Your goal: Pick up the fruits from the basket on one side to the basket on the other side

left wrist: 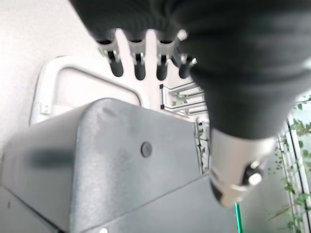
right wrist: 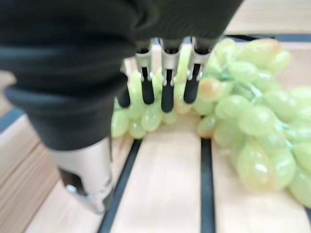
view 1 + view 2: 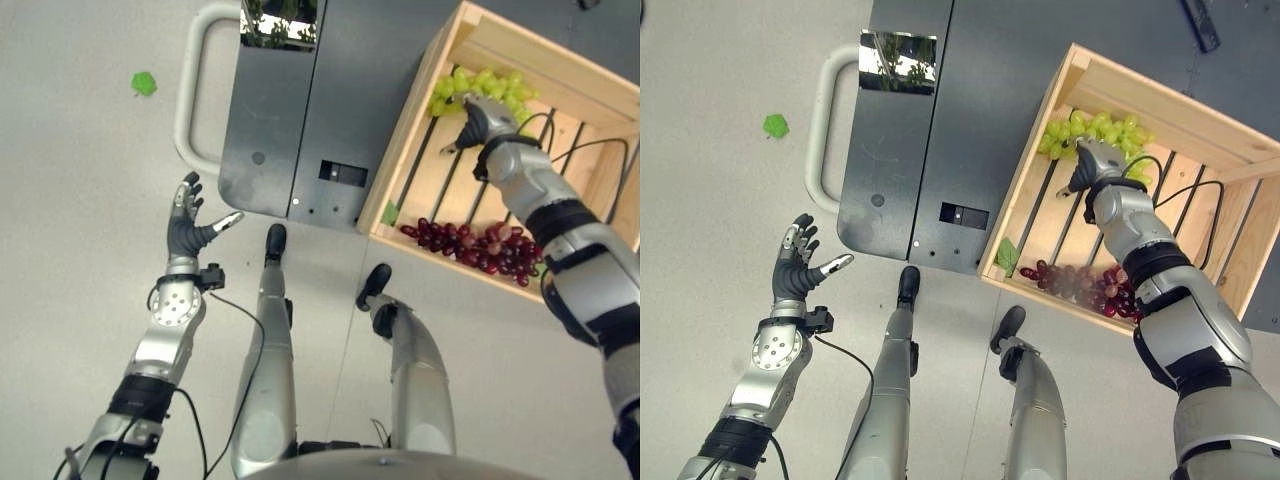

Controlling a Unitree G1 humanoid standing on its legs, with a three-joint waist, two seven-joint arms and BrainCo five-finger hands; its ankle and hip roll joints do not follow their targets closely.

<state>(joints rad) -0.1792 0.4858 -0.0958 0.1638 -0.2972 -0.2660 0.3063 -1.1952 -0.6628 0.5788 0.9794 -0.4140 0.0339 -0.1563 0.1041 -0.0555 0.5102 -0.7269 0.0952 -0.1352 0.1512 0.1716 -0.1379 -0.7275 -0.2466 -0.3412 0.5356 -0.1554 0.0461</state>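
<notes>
A wooden crate [image 3: 415, 115] stands on the dark grey cabinet at the right. A bunch of green grapes [image 3: 490, 85] lies at its far end and a bunch of red grapes [image 3: 480, 245] by its near wall. My right hand [image 3: 480, 120] reaches into the crate, open, with straight fingers [image 2: 167, 82] whose dark tips touch the near side of the green grapes [image 2: 252, 131]; the thumb stands apart. My left hand [image 3: 185, 232] hovers open over the floor at the left, holding nothing, and faces the dark grey cabinet [image 1: 112, 160].
A dark grey cabinet [image 3: 280, 110] with a white loop handle [image 3: 190, 90] lies between the two hands. A green leaf [image 3: 389, 213] rests in the crate's near corner. A small green scrap [image 3: 144, 84] lies on the pale floor at the far left.
</notes>
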